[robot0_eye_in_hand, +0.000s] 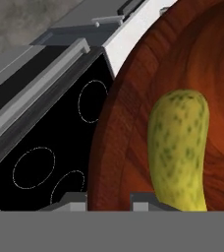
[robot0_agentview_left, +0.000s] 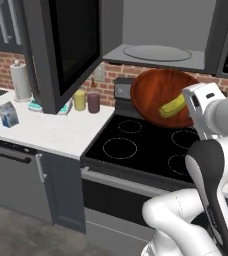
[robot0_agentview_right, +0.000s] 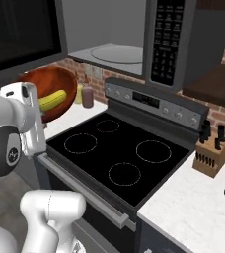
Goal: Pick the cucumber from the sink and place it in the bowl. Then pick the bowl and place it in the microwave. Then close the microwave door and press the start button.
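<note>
bowl (robot0_agentview_left: 158, 95): stiff, glossy wood, likely slick, tilted above the stove (robot0_agentview_left: 151, 145)
cucumber (robot0_agentview_left: 172, 106): loose inside, could roll
grip: jaws pinching the bowl's rim

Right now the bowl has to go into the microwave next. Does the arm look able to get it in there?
Probably yes. The hand holds the bowl by its rim, tilted, above the stove, with the cucumber inside. The door stands open and the microwave cavity sits just above it.
</note>
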